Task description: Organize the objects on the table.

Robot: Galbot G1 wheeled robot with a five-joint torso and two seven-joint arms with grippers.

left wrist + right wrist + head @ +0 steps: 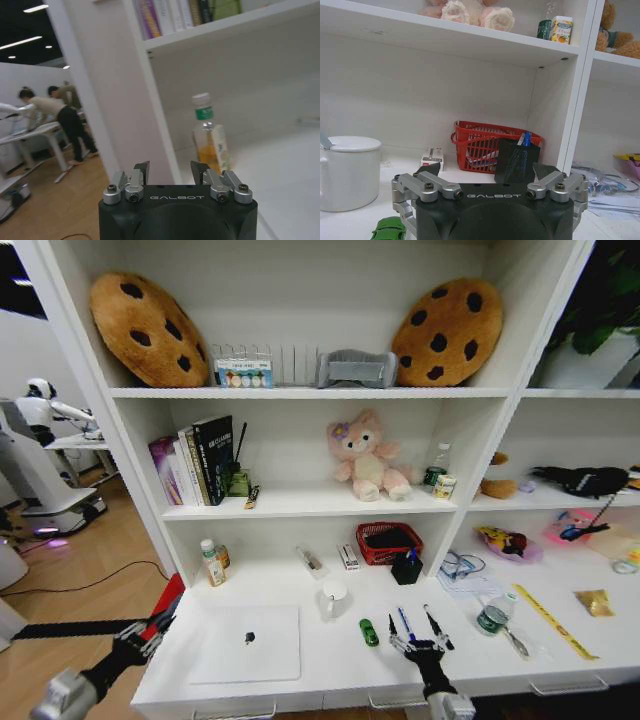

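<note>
The right gripper (418, 647) hovers low over the front edge of the table (330, 665), its fingers spread wide and holding nothing; the right wrist view shows the two jaws well apart with "GALBOT" printed on the black housing between them. It sits just behind the loose writing things, which suggests it is lined up to pick one of them: the blue pen (405, 623) lies just beyond its fingertips, the black pen (437, 626) just to its right, and the small green toy car to its left, the same green shape that peeks in beside the gripper body in the right wrist view (388, 229). Farther back stands a black mesh pen holder (517, 163) already holding a blue pen, a likely home for the loose ones, with a red basket (485, 145) beside it and a white lidded mug (347, 171) nearer the middle. The thin silver laptop (247, 644) lies closed and flat on the left part of the table, with the dark Apple logo on its lid. The left gripper (143, 632) hangs off the table's left end, also open and empty, with the same "GALBOT" mark in the left wrist view (170, 172); it is moving quickly. A bottle (207, 135) with a white cap stands against the shelf wall; its label cannot be read.
</note>
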